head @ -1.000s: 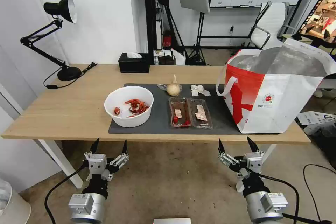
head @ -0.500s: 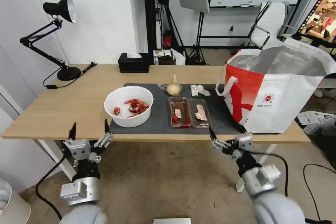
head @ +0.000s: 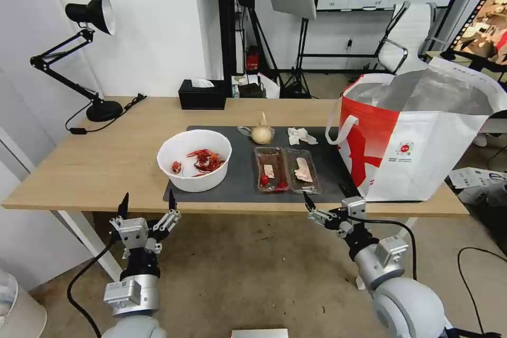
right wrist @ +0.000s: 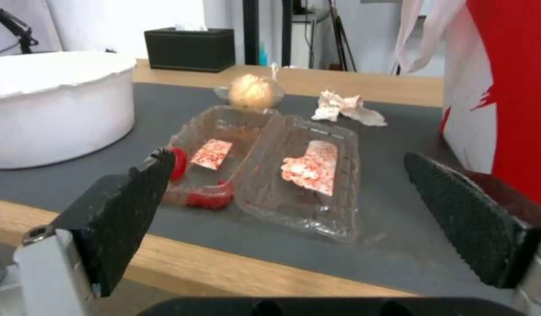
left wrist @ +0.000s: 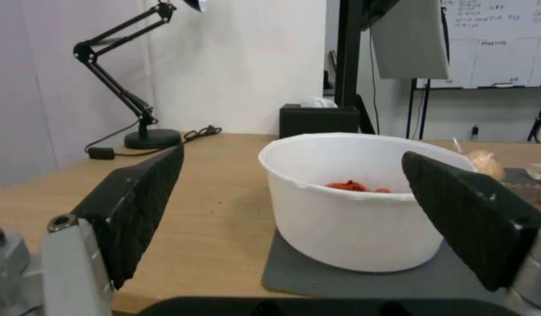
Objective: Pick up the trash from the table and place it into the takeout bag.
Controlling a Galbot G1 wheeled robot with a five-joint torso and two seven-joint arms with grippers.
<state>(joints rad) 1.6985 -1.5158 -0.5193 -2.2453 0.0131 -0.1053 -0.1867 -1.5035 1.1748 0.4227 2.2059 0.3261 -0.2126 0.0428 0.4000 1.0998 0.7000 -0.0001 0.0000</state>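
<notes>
Two pincers hang spread and empty at the desk's (head: 95, 169) near edge. Just beyond the left pincer (head: 147, 206) sits the white bowl (head: 194, 160) of crayfish shells; beyond the right pincer (head: 325, 198) lies the clear tray (head: 287, 169), with the takeout bag (head: 422, 137) alongside.

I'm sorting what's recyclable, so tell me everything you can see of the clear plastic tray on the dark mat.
The clear two-part plastic tray lies open and flat on the dark grey rectangular mat, between the white round bowl and the white-and-red takeout bag. Its thin, crinkled halves join side by side; both hold brownish residue and a pale stained slip, one also small red bits. Nothing grips it.
</notes>
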